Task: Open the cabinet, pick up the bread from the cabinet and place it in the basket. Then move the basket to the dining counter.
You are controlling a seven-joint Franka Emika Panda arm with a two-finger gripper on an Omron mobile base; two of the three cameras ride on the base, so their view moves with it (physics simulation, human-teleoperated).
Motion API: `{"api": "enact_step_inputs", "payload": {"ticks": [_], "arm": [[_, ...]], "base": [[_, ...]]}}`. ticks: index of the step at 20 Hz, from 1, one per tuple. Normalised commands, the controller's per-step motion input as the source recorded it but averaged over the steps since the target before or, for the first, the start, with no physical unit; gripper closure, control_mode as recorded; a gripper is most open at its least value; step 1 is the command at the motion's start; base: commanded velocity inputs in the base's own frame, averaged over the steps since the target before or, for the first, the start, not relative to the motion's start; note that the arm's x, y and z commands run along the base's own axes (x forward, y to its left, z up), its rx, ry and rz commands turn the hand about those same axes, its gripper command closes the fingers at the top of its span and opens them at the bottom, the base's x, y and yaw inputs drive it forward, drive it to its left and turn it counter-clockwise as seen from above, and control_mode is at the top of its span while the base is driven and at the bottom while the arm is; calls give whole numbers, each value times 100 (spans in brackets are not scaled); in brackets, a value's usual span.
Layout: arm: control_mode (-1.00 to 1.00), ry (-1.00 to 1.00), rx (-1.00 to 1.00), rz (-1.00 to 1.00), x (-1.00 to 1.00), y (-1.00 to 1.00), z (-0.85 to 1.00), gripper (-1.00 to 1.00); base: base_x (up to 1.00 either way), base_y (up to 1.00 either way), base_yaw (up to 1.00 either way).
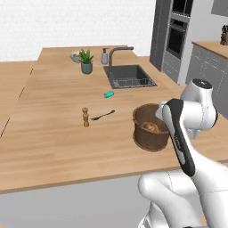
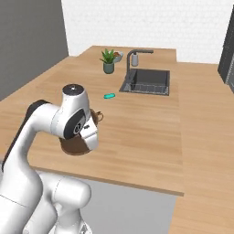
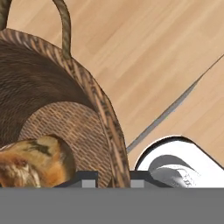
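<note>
Pale wood runs across the whole bench (image 1: 53,142) in the left base view, and the basket (image 1: 149,129) sits on it close to the near edge, with the bread (image 1: 152,127) lying inside on its bottom. The arm bends over the basket's near side, so the jaws themselves are hidden behind the white wrist; I judge they grip the basket's rim, which would be how it is being carried to this bench. Beyond the jaws stand a pepper mill (image 1: 85,116) and a dark spoon (image 1: 103,116), then a small teal object (image 1: 108,94), the sink (image 1: 129,76) with its tap (image 1: 116,52), a potted plant (image 1: 86,61) and a bowl (image 1: 75,56). All are well apart from the basket, so nothing crowds it.

From the right base view the arm's forearm covers most of the basket, leaving a brown sliver low beside the wrist. Open wood lies past it toward the sink.

Looking along the hand, the 2 dark tips of the jaws (image 3: 113,178) stand narrow, closed on the woven rim that passes between them. The bread rests just to one side of the jaws, inside; the thin hoop handle (image 3: 64,27) rises beyond them.
</note>
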Motion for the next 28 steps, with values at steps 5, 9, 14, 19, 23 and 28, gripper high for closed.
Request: {"api": "enact_step_inputs", "payload": {"ticks": [5, 9, 14, 19, 23, 28], "arm": [[-100, 2, -1, 7, 100, -61, -76, 100], [-100, 1, -4, 0, 100, -12, -96, 100], [-100, -7, 0, 0, 66, 10, -75, 100], [-100, -3, 0, 0, 29, 24, -57, 100], [-100, 0, 0, 0, 1, 28, -26, -100], [-100, 0, 0, 0, 0, 10, -4, -100]], "base": [[0, 0, 0], [0, 0, 0], [0, 0, 0], [0, 0, 0], [0, 0, 0], [0, 0, 0]]}}
